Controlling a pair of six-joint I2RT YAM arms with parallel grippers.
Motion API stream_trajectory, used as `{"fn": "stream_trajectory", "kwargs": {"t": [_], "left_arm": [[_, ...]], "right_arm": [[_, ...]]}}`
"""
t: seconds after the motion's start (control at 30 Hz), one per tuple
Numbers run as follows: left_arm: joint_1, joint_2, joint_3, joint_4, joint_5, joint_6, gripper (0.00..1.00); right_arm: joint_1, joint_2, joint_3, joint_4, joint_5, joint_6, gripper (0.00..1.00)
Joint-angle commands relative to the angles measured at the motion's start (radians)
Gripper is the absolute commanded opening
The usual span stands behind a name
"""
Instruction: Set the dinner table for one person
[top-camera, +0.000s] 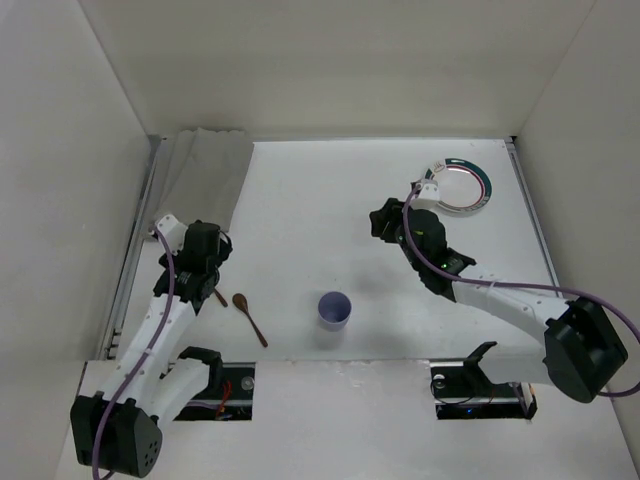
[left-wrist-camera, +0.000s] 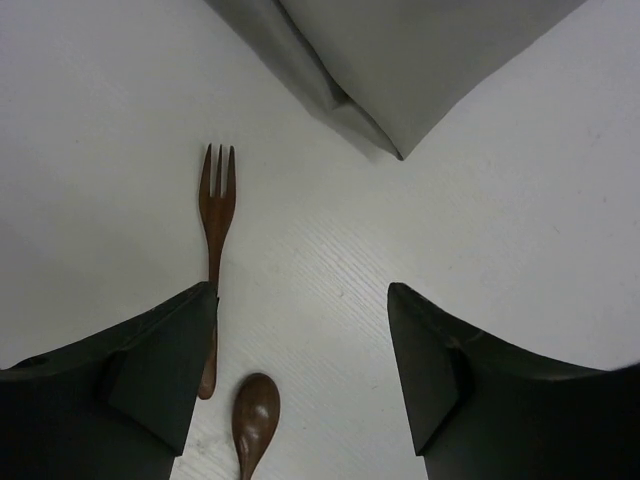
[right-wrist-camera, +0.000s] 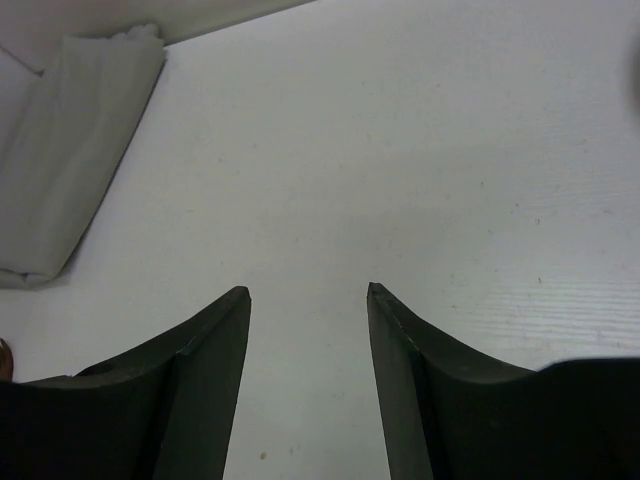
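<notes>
the large plain white rectangular tabletop (left-wrist-camera: 520, 230) lies directly under both pincers and carries everything else in view.

the left pincer (left-wrist-camera: 300, 300) is spread wide, with nothing held between its dark fingers. a dark brown wooden fork (left-wrist-camera: 213, 230) lies flat just ahead of its left finger, tines pointing away from the pincer and the handle running back behind that finger's tip. a dark brown wooden spoon (left-wrist-camera: 255, 415) lies just inside the same finger, bowl towards the fork's handle end, near it but apart. further ahead of this pincer, slightly to its right, sits the corner of a grey folded cloth mat (left-wrist-camera: 420, 60).

the right pincer (right-wrist-camera: 306, 290) is also open and holds nothing, with bare tabletop between and ahead of its fingers. the grey mat shows far ahead of it, off to the left.

from above, a small lavender round cup (top-camera: 335, 310) stands upright behind the right pincer, nearer the arm bases and well apart. a round white plate with a green and pink rim (top-camera: 460, 190) lies beyond that pincer's wrist.
</notes>
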Motion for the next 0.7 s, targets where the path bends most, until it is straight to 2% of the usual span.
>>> {"fn": "stream_trajectory", "kwargs": {"t": [0.0, 0.07, 0.17, 0.23, 0.27, 0.3, 0.33, 0.37, 0.4, 0.47, 0.53, 0.57, 0.67], "left_arm": [[-0.015, -0.014, 0.037, 0.040, 0.021, 0.014, 0.68], [-0.012, -0.015, 0.046, 0.078, 0.007, 0.032, 0.70], [-0.013, 0.041, 0.071, 0.128, -0.027, 0.074, 0.68], [-0.028, 0.077, 0.066, 0.152, -0.056, 0.060, 0.66], [-0.036, 0.089, 0.054, 0.170, -0.068, 0.046, 0.63], [-0.030, 0.095, 0.039, 0.192, -0.075, 0.026, 0.58], [-0.019, 0.095, 0.026, 0.213, -0.067, 0.010, 0.50], [0.003, 0.095, 0.010, 0.247, -0.055, -0.007, 0.35], [0.039, 0.094, -0.003, 0.288, -0.030, -0.017, 0.26], [0.106, 0.094, -0.021, 0.360, 0.034, -0.046, 0.20], [0.157, 0.104, -0.040, 0.422, 0.065, -0.087, 0.23], [0.180, 0.124, -0.047, 0.451, 0.080, -0.112, 0.31], [0.232, 0.210, -0.044, 0.485, 0.094, -0.151, 0.55]], "right_arm": [[-0.004, 0.001, 0.007, 0.048, -0.008, 0.002, 0.56], [-0.006, -0.004, 0.004, 0.053, -0.008, 0.002, 0.57], [-0.009, 0.004, 0.002, 0.054, -0.010, 0.008, 0.56], [-0.003, 0.008, 0.008, 0.051, -0.013, 0.003, 0.51], [-0.003, 0.010, 0.012, 0.051, -0.014, -0.003, 0.43], [-0.003, 0.010, 0.015, 0.050, -0.019, -0.008, 0.30], [-0.003, 0.011, 0.016, 0.048, -0.023, -0.012, 0.21], [-0.003, 0.013, 0.018, 0.048, -0.025, -0.014, 0.17], [-0.003, 0.018, 0.019, 0.047, -0.030, -0.014, 0.13], [-0.001, 0.030, 0.028, 0.038, -0.039, -0.011, 0.12], [0.007, 0.044, 0.038, 0.033, -0.046, -0.014, 0.14], [0.010, 0.050, 0.041, 0.033, -0.048, -0.015, 0.17], [0.010, 0.053, 0.039, 0.033, -0.048, -0.023, 0.41]]}}
